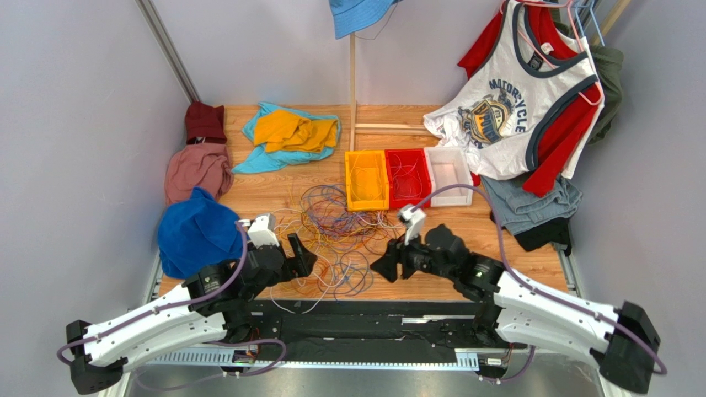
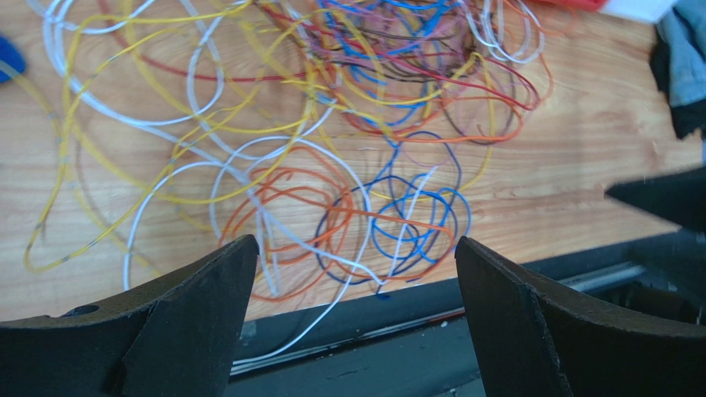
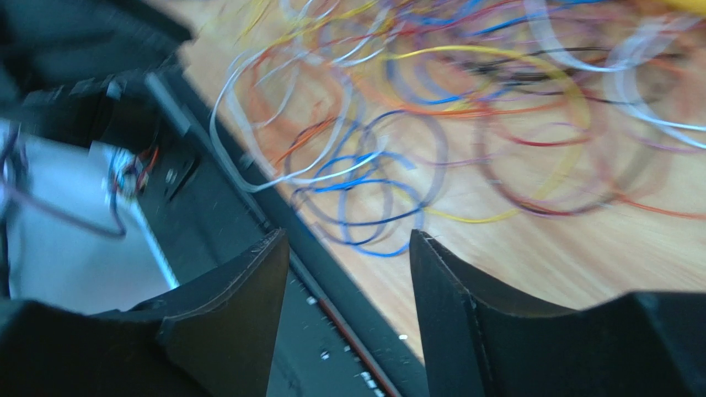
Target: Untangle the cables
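The cables [image 1: 336,227] lie in one tangled heap at the centre of the bench [image 1: 514,256], on the near side of three bins: yellow [image 1: 366,179], red [image 1: 408,178] and white [image 1: 450,169]. The heap mixes white, yellow, orange, blue, purple and red loops. Its nearest loops reach the near edge of the bench, and one white cable runs over that edge onto the black rail [image 1: 356,310].

The left fingers [image 2: 191,306] stand wide apart. Nothing sits between them and they touch no cable. They are well above the bench at the left side of the heap and point toward it. In the left wrist view, orange, blue and white loops lie just beyond the tips.

The right fingers [image 3: 224,306] are parted, though less widely. The gap between them is empty and no cable is gripped. They are at the right side of the heap, over the near edge of the bench. The right wrist view is blurred; blue and white loops show beyond the tips.

The two sets of fingers face each other across the near part of the heap.
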`<state>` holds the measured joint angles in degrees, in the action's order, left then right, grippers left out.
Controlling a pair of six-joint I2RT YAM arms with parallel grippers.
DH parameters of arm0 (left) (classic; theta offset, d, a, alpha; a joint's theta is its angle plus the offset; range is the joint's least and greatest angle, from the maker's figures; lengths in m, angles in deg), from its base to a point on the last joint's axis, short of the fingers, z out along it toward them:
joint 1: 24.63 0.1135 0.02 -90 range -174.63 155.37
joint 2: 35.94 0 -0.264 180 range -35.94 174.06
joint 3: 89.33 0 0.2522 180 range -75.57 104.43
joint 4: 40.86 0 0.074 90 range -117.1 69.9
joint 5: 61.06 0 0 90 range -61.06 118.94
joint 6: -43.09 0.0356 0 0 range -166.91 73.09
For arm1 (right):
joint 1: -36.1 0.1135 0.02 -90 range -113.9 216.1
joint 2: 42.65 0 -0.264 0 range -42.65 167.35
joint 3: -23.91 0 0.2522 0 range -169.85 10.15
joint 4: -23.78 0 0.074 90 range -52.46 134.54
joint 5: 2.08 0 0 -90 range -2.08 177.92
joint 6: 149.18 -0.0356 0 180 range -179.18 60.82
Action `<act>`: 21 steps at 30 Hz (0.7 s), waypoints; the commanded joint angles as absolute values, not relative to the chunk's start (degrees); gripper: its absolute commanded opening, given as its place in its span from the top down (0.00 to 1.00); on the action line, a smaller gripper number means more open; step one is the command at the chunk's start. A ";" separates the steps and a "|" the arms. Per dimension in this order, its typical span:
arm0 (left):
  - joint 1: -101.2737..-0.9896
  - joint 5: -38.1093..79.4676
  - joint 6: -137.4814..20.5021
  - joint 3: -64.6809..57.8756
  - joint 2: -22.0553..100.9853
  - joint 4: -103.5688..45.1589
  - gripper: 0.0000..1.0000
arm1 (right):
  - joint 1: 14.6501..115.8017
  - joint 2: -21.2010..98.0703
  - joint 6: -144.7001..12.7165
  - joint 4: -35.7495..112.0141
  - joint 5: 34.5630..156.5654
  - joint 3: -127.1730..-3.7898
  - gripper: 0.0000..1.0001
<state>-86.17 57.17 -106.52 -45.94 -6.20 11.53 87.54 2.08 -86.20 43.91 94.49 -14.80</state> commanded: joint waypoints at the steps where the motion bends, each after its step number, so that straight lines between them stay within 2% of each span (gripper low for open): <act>1: -86.33 62.51 -115.11 -45.86 -9.91 19.56 0.02 | 98.49 9.54 -82.56 38.60 89.69 -21.39 0.40; 6: -86.33 63.66 -116.52 -46.83 -15.54 23.25 0.01 | 102.71 18.25 -84.14 30.87 88.27 -23.41 0.39; 13: -86.33 63.40 -117.05 -47.97 -23.80 28.62 0.01 | 103.51 33.00 -84.57 26.48 88.10 -28.51 0.38; 21: -86.33 62.43 -115.20 -48.76 -26.89 28.45 0.01 | 103.60 41.28 -84.32 24.00 83.62 -32.29 0.42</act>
